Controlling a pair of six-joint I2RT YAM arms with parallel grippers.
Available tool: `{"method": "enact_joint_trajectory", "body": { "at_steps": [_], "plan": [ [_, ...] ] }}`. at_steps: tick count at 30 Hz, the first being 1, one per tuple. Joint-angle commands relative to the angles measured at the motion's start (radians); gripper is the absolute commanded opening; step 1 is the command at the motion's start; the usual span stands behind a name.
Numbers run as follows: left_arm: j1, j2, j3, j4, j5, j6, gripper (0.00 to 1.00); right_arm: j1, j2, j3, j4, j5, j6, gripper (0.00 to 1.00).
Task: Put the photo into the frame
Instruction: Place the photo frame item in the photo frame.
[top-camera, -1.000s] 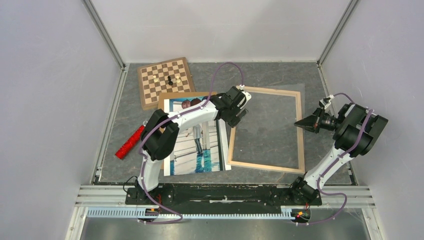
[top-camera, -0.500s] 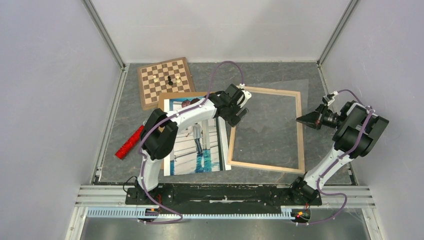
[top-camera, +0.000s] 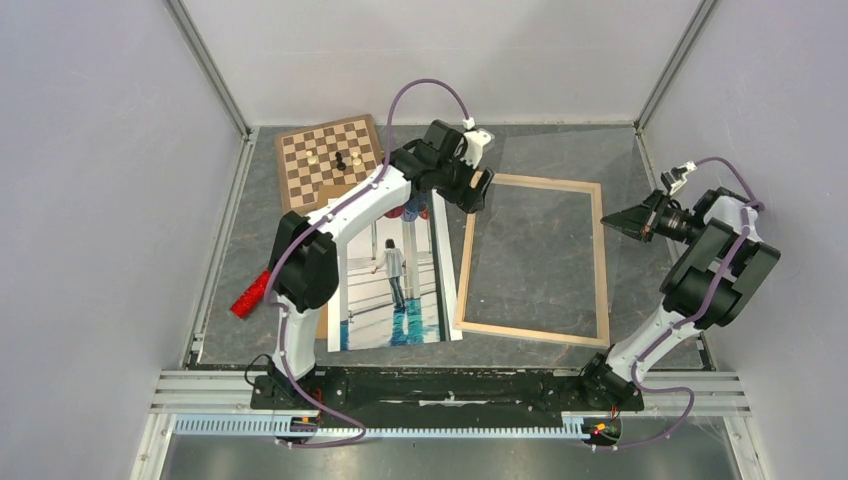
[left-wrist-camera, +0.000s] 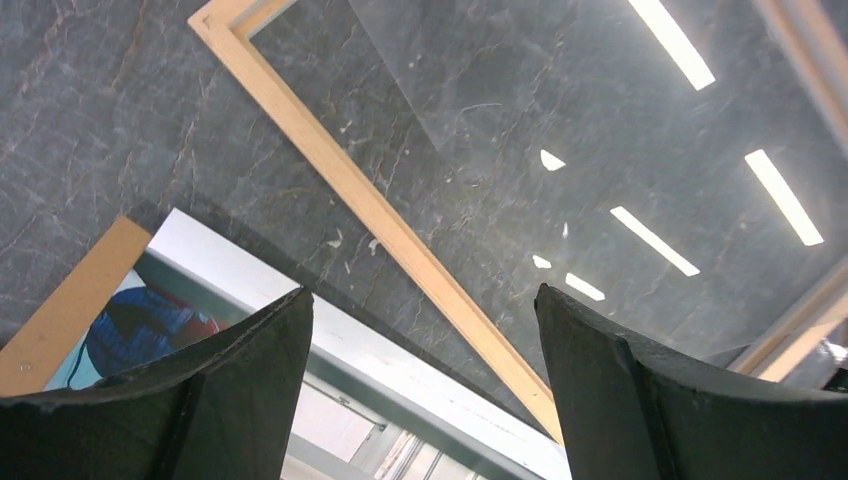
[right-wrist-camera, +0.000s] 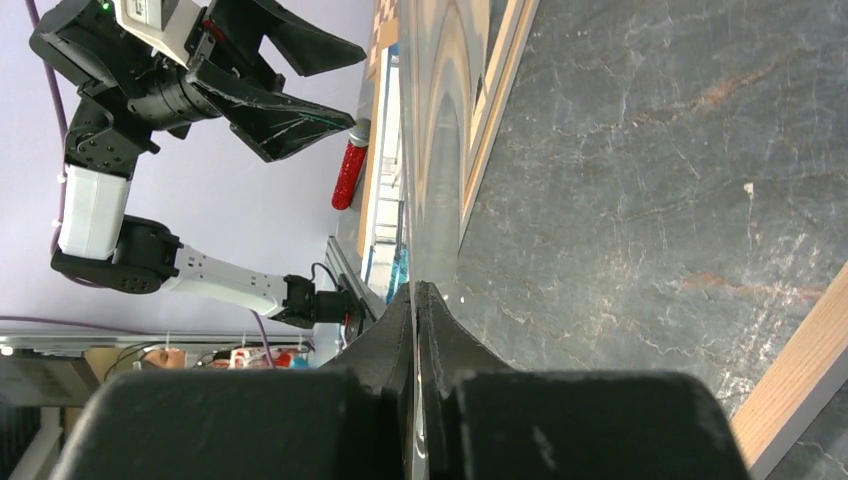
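Observation:
The photo (top-camera: 395, 285) lies face up on the table, left of the frame (top-camera: 530, 332), and its white border shows in the left wrist view (left-wrist-camera: 400, 375). The frame lies flat, its wooden bar crossing the left wrist view (left-wrist-camera: 370, 205). My left gripper (top-camera: 478, 188) is open and empty, hovering over the frame's far left corner and the photo's top right corner (left-wrist-camera: 422, 291). My right gripper (top-camera: 610, 219) is shut on a clear sheet (right-wrist-camera: 432, 150) at the frame's right side and holds it above the frame (left-wrist-camera: 600, 130).
A brown backing board (left-wrist-camera: 70, 310) lies under the photo. A checkered chessboard (top-camera: 333, 160) with a few pieces sits at the back left. A red cylinder (top-camera: 258, 287) lies at the left. Walls close in on both sides.
My left gripper has risen and moved toward the back, off the photo's right edge. My right gripper has drawn slightly right and back with the clear sheet.

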Motion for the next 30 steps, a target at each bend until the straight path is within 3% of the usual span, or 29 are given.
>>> {"method": "enact_joint_trajectory", "body": {
  "at_steps": [1, 30],
  "plan": [
    [0.012, -0.008, 0.062, 0.033, 0.148, -0.093, 0.88, 0.009, -0.065, 0.06, -0.02, -0.09, 0.021, 0.0],
    [0.187, 0.085, -0.038, 0.419, 0.521, -0.41, 0.88, 0.117, -0.218, 0.025, 0.122, -0.161, 0.2, 0.0]
  ]
}}
